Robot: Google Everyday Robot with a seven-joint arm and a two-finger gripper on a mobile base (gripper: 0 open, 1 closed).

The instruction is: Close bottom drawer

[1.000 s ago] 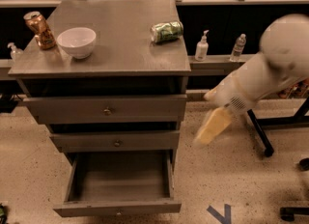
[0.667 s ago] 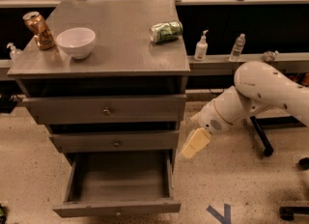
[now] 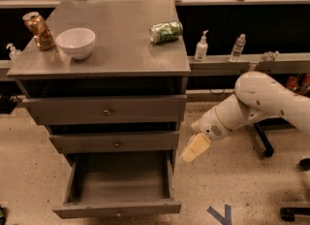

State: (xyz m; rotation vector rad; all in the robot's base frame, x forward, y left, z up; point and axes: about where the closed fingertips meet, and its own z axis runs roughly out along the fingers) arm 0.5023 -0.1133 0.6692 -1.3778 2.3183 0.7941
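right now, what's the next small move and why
Probably lower the claw and swing it in front of the bottom drawer: that drawer stands pulled out, and the claw hangs right of the cabinet, higher than its front.

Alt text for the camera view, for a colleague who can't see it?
The bottom drawer of a grey cabinet stands pulled open and empty, the gripper hanging to its right. On top: a bowl, an upright can, a toppled can.

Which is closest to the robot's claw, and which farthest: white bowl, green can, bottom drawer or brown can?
The claw hangs low, right of the cabinet.
1. bottom drawer, just left of it
2. green can, top, right side
3. white bowl, top, left side
4. brown can, far left corner
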